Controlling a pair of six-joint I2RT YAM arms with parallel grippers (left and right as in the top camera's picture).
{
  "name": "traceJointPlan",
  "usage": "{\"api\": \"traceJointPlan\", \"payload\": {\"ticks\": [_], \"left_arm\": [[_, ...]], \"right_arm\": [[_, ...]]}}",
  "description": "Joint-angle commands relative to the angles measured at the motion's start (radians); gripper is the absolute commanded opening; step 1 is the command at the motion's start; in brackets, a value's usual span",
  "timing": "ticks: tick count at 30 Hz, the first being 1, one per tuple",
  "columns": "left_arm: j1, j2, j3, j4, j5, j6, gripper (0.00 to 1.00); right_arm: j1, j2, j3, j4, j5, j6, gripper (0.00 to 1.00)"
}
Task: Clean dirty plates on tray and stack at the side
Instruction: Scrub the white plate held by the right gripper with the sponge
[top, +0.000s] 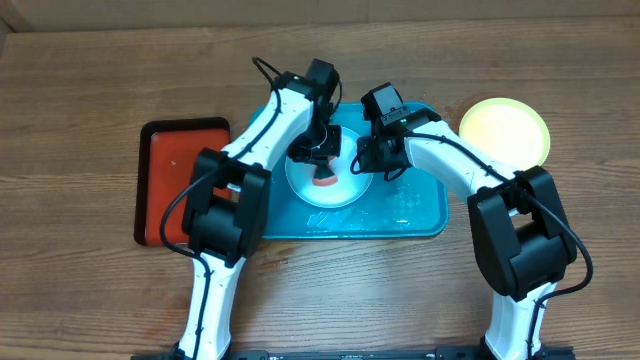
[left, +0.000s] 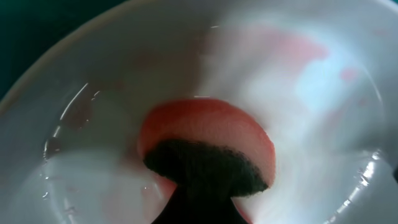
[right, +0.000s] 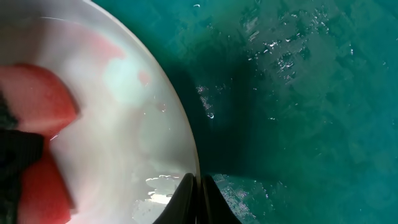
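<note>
A pale mint-white plate (top: 335, 188) lies on the turquoise tray (top: 410, 215). My left gripper (top: 322, 165) is shut on a red sponge with a dark scrub side (left: 208, 146) and presses it on the wet plate (left: 298, 93), which shows pink smears. My right gripper (right: 199, 190) is shut on that plate's right rim (right: 180, 118), one finger inside and one outside, above the wet tray (right: 298, 93). A yellow plate (top: 504, 131) lies on the table right of the tray.
A smaller red black-rimmed tray (top: 170, 165) lies left of the turquoise one. The wooden table (top: 100, 290) spreads around. Both arms cross over the tray's back half.
</note>
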Motion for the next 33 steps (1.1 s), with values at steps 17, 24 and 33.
{"api": "traceJointPlan", "payload": {"ticks": [17, 24, 33], "left_arm": [[0.034, 0.031, 0.259, -0.143, -0.051, -0.022, 0.04], [0.021, 0.033, 0.200, -0.091, 0.054, -0.020, 0.04], [0.021, 0.033, 0.122, -0.031, -0.117, -0.019, 0.19]], "right_arm": [[0.005, -0.039, -0.014, 0.005, 0.014, 0.001, 0.04], [0.005, -0.039, -0.021, 0.016, 0.015, 0.001, 0.04], [0.005, -0.039, -0.024, 0.019, 0.014, 0.001, 0.04]]}}
